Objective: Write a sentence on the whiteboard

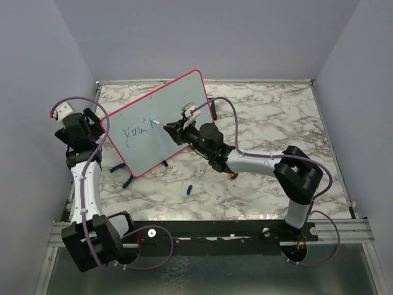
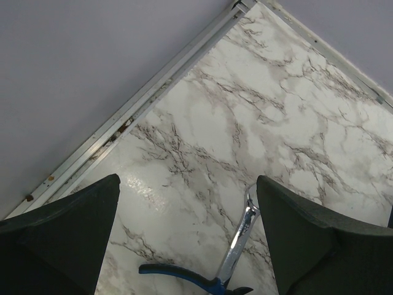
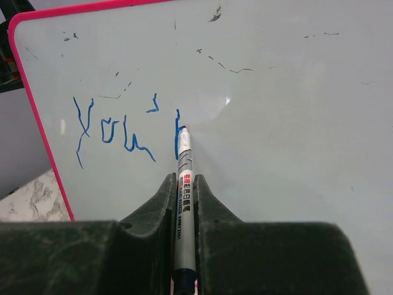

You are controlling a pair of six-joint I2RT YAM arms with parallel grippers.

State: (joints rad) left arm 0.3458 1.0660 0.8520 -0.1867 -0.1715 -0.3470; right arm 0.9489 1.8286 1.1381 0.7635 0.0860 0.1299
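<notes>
Right claw (image 3: pixel 184 179) clamps marker (image 3: pixel 183 153) — tip on whiteboard (image 3: pixel 295 123) at the sentence (image 3: pixel 130 145).

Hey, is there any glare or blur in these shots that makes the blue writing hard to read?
Right wrist: small glare spot on the whiteboard just right of the sentence, strokes sharp. Top external: even light, writing tiny. Left wrist: sheen on the marble table, claw fingers dark and soft-edged.
</notes>
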